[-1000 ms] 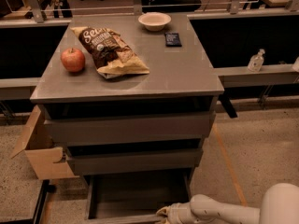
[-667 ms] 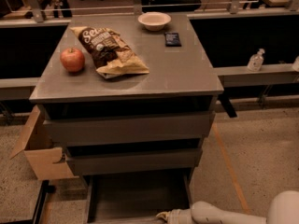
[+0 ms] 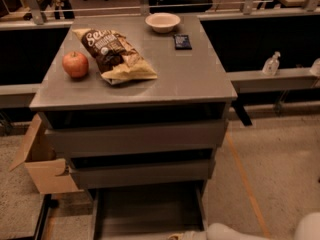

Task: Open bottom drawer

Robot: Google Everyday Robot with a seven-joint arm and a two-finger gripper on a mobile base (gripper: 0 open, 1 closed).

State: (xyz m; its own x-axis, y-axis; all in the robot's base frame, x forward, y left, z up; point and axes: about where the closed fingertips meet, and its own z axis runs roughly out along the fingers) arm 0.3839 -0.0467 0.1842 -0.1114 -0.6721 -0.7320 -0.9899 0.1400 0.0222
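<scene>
The grey cabinet has three drawers. The bottom drawer (image 3: 150,209) stands pulled out, and its plain shallow tray shows below the middle drawer front (image 3: 140,173). The bottom drawer's own front is cut off by the lower edge of the view. My gripper (image 3: 178,236) is at the tray's front right, right at the bottom edge of the view, with my white arm (image 3: 235,231) reaching in from the right. The top drawer front (image 3: 135,138) is slightly out from the cabinet.
On the cabinet top (image 3: 200,79) lie an apple (image 3: 75,64), a chip bag (image 3: 114,55), a white bowl (image 3: 163,21) and a small dark packet (image 3: 182,41). A cardboard box (image 3: 40,159) stands on the floor at the left. A ledge with a bottle (image 3: 271,64) runs at the right.
My gripper has moved a little lower in the view, toward the camera, and more of the bottom drawer's tray shows. Nothing on the cabinet top has moved.
</scene>
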